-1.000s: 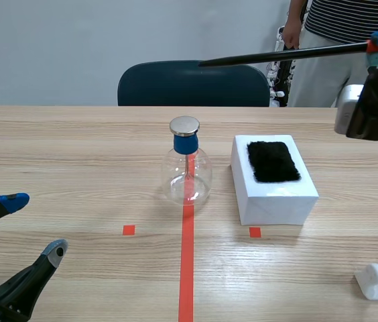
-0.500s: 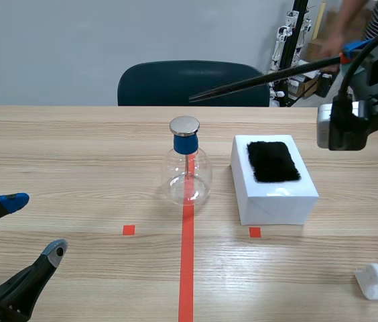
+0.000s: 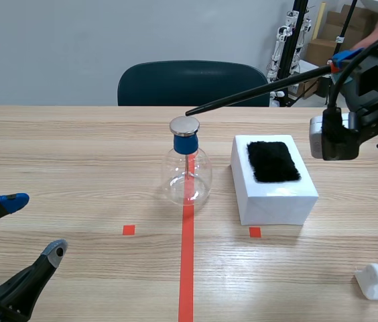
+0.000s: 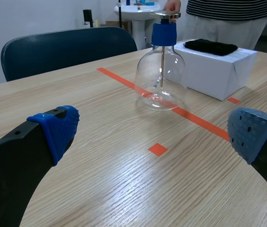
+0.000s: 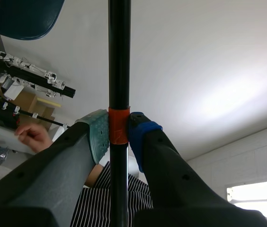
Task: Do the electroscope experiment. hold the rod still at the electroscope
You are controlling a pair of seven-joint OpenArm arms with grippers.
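My right gripper [image 5: 119, 135], raised at the far right, is clamped on the black rod [image 3: 263, 87] at its orange band. The rod slants down and left, with its tip just above the electroscope [image 3: 187, 168] at its metal cap; I cannot tell whether they touch. My left gripper [image 3: 36, 225] sits spread wide, near left.

The surface [image 3: 75, 168] is seen to be pale wood grain with a smooth, matt finish. The flask [image 3: 187, 176] is made of clear, glossy glass, closed by a blue plastic-looking cap [image 3: 185, 143] and topped by a polished metal disc [image 3: 184, 125]. The rod [image 3: 256, 92] is seen as smooth, black and faintly shiny. The box [image 3: 276, 194] is covered in smooth white paper and topped by a black, fuzzy cloth pad [image 3: 273, 161].
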